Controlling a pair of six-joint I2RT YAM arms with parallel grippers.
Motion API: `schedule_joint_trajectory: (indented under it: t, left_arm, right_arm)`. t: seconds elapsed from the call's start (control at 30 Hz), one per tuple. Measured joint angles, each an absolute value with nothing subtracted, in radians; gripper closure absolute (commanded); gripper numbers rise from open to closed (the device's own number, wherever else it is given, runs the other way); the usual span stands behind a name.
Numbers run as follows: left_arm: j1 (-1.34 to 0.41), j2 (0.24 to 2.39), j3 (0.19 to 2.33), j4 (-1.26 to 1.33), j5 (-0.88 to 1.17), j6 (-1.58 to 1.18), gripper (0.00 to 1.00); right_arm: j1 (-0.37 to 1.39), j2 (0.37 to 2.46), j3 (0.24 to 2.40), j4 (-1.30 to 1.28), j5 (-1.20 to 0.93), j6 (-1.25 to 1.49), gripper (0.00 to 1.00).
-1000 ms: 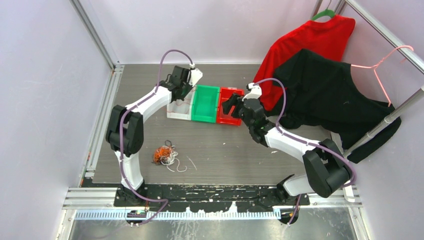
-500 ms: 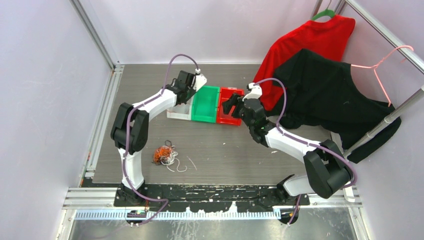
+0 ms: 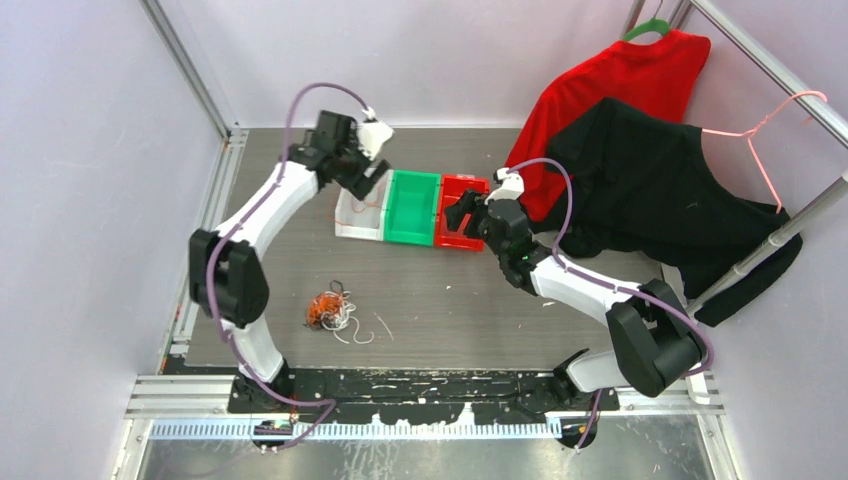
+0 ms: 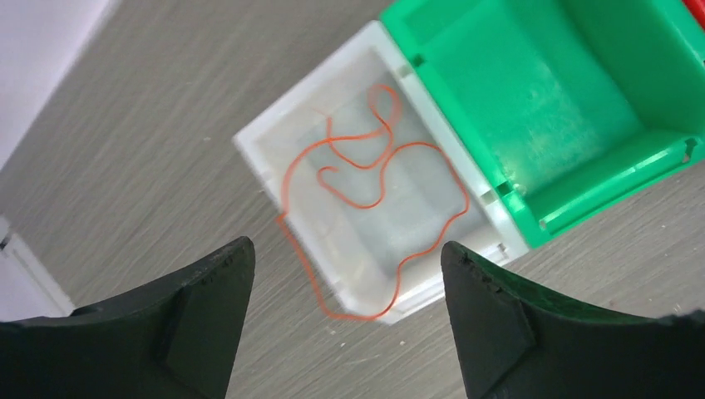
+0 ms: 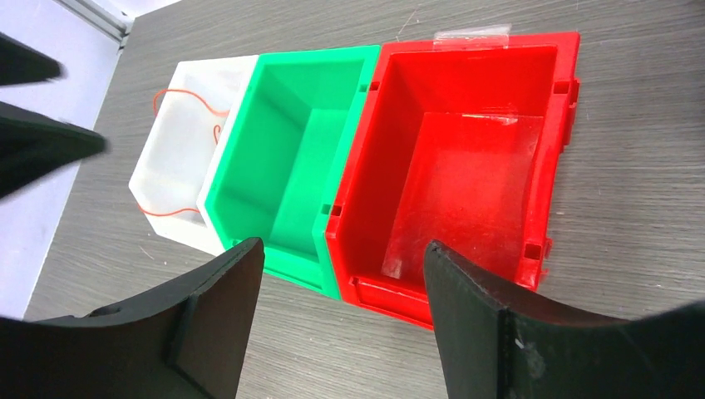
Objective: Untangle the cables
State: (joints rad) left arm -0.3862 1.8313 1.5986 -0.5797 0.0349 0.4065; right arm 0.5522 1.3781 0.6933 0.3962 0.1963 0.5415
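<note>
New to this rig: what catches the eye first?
White bin, green bin and red bin sit side by side mid-table, an orange strand looping over the white one's rim. A cable clump lies near the left arm's base; a red shirt and black shirt hang right.

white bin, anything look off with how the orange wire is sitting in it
Yes. The orange wire is not fully inside the white bin. One loop drapes over the bin's wall near a corner and hangs outside, down toward the table. The rest lies loosely coiled on the bin floor.
</note>
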Motion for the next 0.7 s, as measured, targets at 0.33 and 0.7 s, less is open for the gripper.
schedule_joint_trajectory:
  t: [0.33,0.7]
  left_arm:
    - [-0.096,1.716,1.581,-0.656,0.27,0.382,0.24]
    - [-0.001,1.834,1.454,-0.709,0.483,0.447,0.33]
  right_arm:
    - [0.552,1.379,0.691,0.411,0.176,0.553,0.25]
    - [0.552,1.378,0.691,0.413,0.163,0.554,0.25]
